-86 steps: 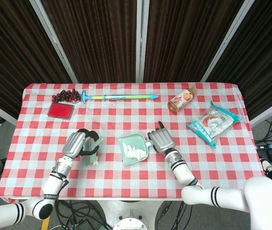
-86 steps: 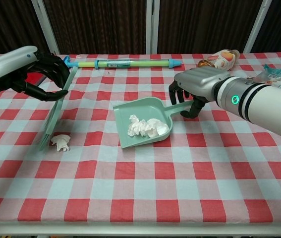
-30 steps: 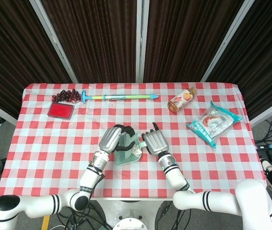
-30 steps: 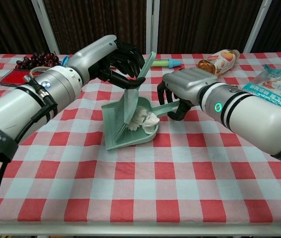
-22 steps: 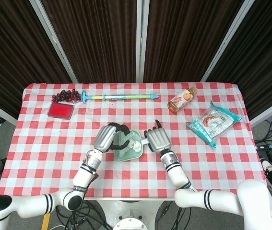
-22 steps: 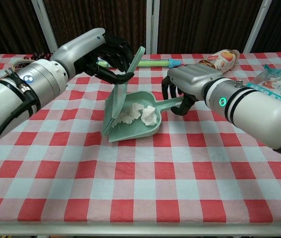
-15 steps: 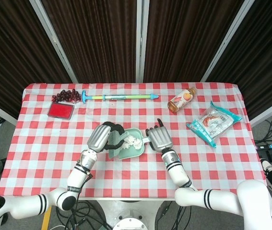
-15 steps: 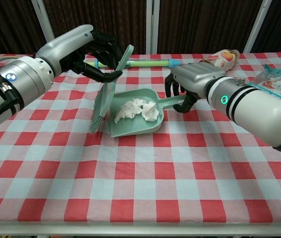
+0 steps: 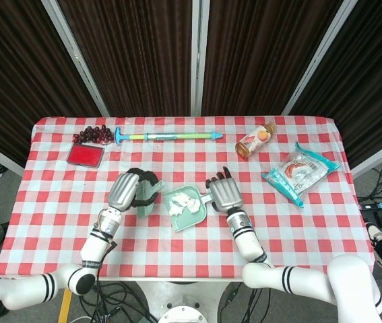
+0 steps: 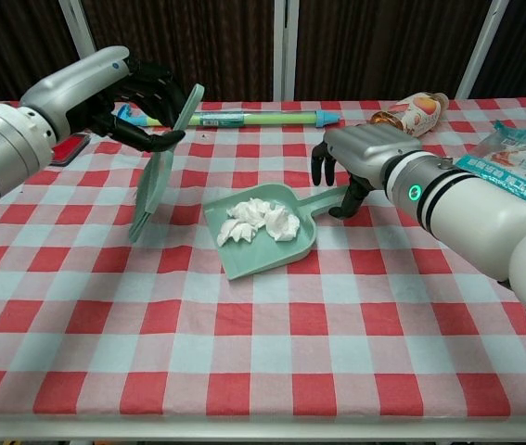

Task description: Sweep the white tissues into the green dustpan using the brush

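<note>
- Fingers of the left hand wrap the brush by its handle; the bristles hang down beside the open mouth of the green dustpan, apart from it and seemingly clear of the cloth.
- Fingers of the right hand are opening around the dustpan's handle, on the side away from the brush; the pan lies flat on the checked tablecloth.
- White tissues lie bunched inside the pan, near its middle; none shows on the cloth around the dustpan in either view.
- Step in hand, as I judge it: sweeping looks complete, with only the finish left.
- Next move likely calls for setting the brush down beside the dustpan and keeping the pan level so the tissues stay in.
</note>
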`<move>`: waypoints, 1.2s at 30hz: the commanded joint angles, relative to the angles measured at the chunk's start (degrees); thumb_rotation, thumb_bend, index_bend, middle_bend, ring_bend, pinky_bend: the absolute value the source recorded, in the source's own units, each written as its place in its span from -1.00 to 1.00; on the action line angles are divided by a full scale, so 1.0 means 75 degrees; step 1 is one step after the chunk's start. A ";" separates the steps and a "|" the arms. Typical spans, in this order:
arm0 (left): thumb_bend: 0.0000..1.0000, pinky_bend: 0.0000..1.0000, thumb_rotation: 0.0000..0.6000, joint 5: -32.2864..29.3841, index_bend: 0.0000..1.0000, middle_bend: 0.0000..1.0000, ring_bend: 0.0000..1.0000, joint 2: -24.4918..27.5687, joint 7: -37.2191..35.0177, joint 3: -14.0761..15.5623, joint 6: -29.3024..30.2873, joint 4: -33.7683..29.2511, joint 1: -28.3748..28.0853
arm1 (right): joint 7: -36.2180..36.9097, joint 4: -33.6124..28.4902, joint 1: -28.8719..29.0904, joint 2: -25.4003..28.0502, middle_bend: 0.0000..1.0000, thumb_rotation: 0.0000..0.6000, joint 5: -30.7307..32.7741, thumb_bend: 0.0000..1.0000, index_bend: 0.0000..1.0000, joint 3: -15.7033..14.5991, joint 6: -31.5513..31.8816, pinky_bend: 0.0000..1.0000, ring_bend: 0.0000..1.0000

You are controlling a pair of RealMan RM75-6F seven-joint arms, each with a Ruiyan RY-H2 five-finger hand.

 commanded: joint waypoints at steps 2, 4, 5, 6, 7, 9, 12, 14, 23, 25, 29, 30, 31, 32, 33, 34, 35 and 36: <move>-0.06 -0.41 1.00 0.0023 0.00 0.07 -0.19 0.0035 -0.0055 0.0044 -0.0004 -0.0044 0.0028 | -0.0022 -0.0014 -0.0015 -0.0010 -0.38 1.00 -0.0008 -0.79 -0.40 0.0010 0.0014 -1.00 -0.74; -0.06 -0.41 1.00 0.0013 0.00 0.07 -0.19 0.0052 -0.0078 0.0043 -0.0026 -0.0073 0.0026 | -0.0049 -0.0061 -0.0029 0.0001 -0.40 1.00 -0.0006 -0.80 -0.43 0.0009 0.0026 -1.00 -0.75; -0.06 -0.41 1.00 0.0011 0.00 0.07 -0.19 0.0060 -0.0089 0.0041 -0.0028 -0.0089 0.0026 | -0.0051 -0.0098 -0.0042 0.0017 -0.41 1.00 -0.0014 -0.81 -0.45 0.0007 0.0039 -1.00 -0.76; -0.06 -0.41 1.00 0.0016 0.00 0.07 -0.19 0.0070 -0.0097 0.0037 -0.0023 -0.0098 0.0028 | -0.0050 -0.0148 -0.0059 0.0042 -0.42 1.00 -0.0022 -0.82 -0.46 0.0005 0.0054 -1.00 -0.76; -0.06 -0.41 1.00 0.0026 0.00 0.07 -0.19 0.0086 -0.0100 0.0034 -0.0008 -0.0099 0.0032 | -0.0036 -0.0247 -0.0087 0.0102 -0.44 1.00 -0.0036 -0.82 -0.48 0.0009 0.0072 -1.00 -0.77; -0.06 -0.41 1.00 0.0031 0.00 0.07 -0.19 0.0114 -0.0125 0.0024 0.0024 -0.0095 0.0050 | 0.0017 -0.0473 -0.0151 0.0257 -0.47 1.00 -0.0112 -0.84 -0.54 0.0001 0.0123 -1.00 -0.80; -0.06 -0.41 1.00 0.0023 0.00 0.07 -0.19 0.0202 -0.0210 0.0019 0.0130 -0.0054 0.0144 | 0.0192 -0.0970 -0.0335 0.0705 -0.55 1.00 -0.0401 -0.86 -0.63 -0.0031 0.0317 -1.00 -0.85; -0.06 -0.41 1.00 0.0030 0.00 0.07 -0.19 0.0286 -0.0174 0.0025 0.0235 0.0105 0.0216 | 0.0350 -0.1333 -0.0517 0.1128 -0.59 1.00 -0.0638 -0.85 -0.65 -0.0074 0.0488 -1.00 -0.87; -0.06 -0.42 1.00 -0.0307 -0.02 0.06 -0.19 0.0710 -0.0484 0.0092 0.0174 -0.0085 0.0583 | 0.1331 -0.2420 -0.1461 0.2959 -0.59 1.00 -0.1525 -0.85 -0.66 -0.0438 0.0961 -1.00 -0.88; -0.06 -0.41 1.00 -0.0405 -0.02 0.06 -0.19 0.0623 -0.0993 -0.0004 0.0167 -0.0333 0.0661 | 0.1515 -0.2517 -0.1637 0.3223 -0.59 1.00 -0.1705 -0.85 -0.66 -0.0538 0.1034 -1.00 -0.88; -0.05 -0.37 1.00 -0.0178 -0.02 0.06 -0.19 0.0214 -0.1052 0.0058 0.0274 -0.0291 0.0583 | 0.1763 -0.2700 -0.1894 0.3596 -0.59 1.00 -0.1975 -0.85 -0.66 -0.0685 0.1125 -1.00 -0.88; -0.05 -0.36 1.00 -0.0128 -0.02 0.06 -0.19 0.0090 -0.0974 0.0075 0.0299 -0.0247 0.0543 | 0.1805 -0.2737 -0.1943 0.3661 -0.59 1.00 -0.2031 -0.85 -0.66 -0.0705 0.1155 -1.00 -0.88; -0.05 -0.36 1.00 -0.0084 -0.02 0.06 -0.19 -0.0090 -0.0881 0.0078 0.0331 -0.0188 0.0485 | 0.1866 -0.2778 -0.2005 0.3737 -0.59 1.00 -0.2095 -0.85 -0.66 -0.0718 0.1197 -1.00 -0.88; -0.05 -0.36 1.00 -0.0053 -0.02 0.06 -0.19 -0.0229 -0.0807 0.0082 0.0349 -0.0134 0.0439 | 0.1915 -0.2807 -0.2046 0.3788 -0.58 1.00 -0.2128 -0.85 -0.66 -0.0719 0.1220 -1.00 -0.88; -0.05 -0.36 1.00 -0.0017 -0.02 0.06 -0.19 -0.0366 -0.0706 0.0088 0.0362 -0.0055 0.0385 | 0.1969 -0.2838 -0.2086 0.3835 -0.58 1.00 -0.2155 -0.85 -0.66 -0.0716 0.1239 -1.00 -0.88; -0.05 -0.36 1.00 0.0023 -0.02 0.06 -0.19 -0.0557 -0.0555 0.0091 0.0389 0.0074 0.0314 | 0.2041 -0.2872 -0.2136 0.3890 -0.58 1.00 -0.2186 -0.85 -0.66 -0.0710 0.1260 -1.00 -0.88; -0.05 -0.36 1.00 0.0062 -0.02 0.06 -0.19 -0.0704 -0.0448 0.0094 0.0429 0.0178 0.0268 | 0.2082 -0.2891 -0.2169 0.3928 -0.58 1.00 -0.2203 -0.85 -0.66 -0.0705 0.1273 -1.00 -0.88; -0.05 -0.36 1.00 0.0100 -0.02 0.06 -0.19 -0.0848 -0.0342 0.0096 0.0476 0.0285 0.0227 | 0.2119 -0.2903 -0.2200 0.3961 -0.58 1.00 -0.2218 -0.85 -0.66 -0.0696 0.1289 -1.00 -0.88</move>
